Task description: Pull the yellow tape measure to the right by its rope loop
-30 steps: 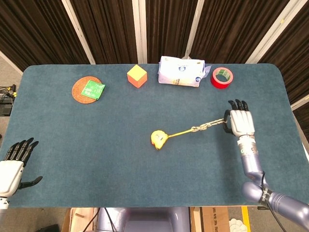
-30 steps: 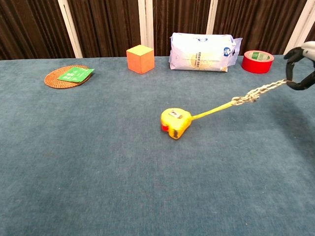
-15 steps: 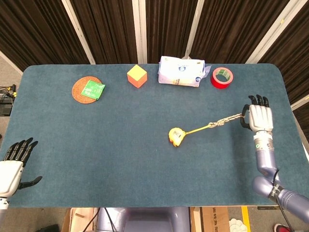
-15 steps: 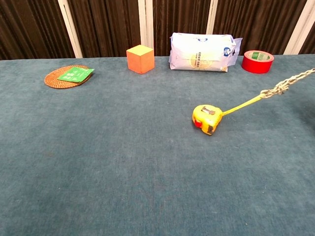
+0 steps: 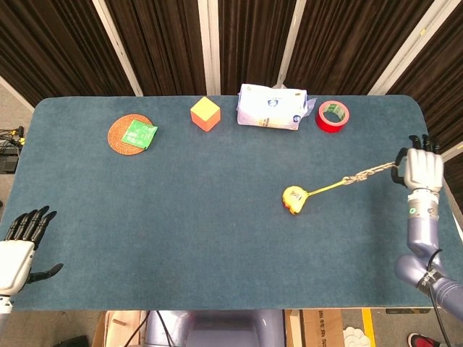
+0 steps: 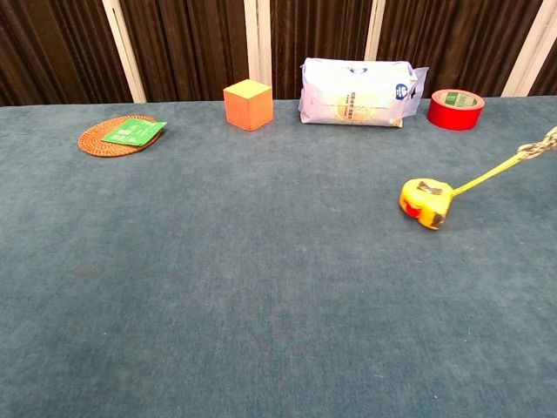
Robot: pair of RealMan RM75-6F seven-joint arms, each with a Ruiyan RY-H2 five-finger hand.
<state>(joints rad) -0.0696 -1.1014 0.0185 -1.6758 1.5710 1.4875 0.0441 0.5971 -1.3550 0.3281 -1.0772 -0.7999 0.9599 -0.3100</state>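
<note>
Overhead, my right hand (image 5: 422, 169) is pinching the rope loop (image 5: 370, 173) at the table's (image 5: 181, 217) three o'clock edge, the yellow strap running taut to the yellow tape measure (image 5: 294, 199), which is lying right of centre. My left hand (image 5: 18, 249) is hovering with fingers spread at eight o'clock.

From the chest, I'm seeing the rounded yellow tape measure (image 6: 425, 201) with its red side patch, the rope loop (image 6: 540, 145) leaving frame at three o'clock.

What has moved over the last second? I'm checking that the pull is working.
The right hand, holding the rope loop, moved right to the table edge, dragging the yellow tape measure right with it. The left hand and the items along the far edge stayed put.
</note>
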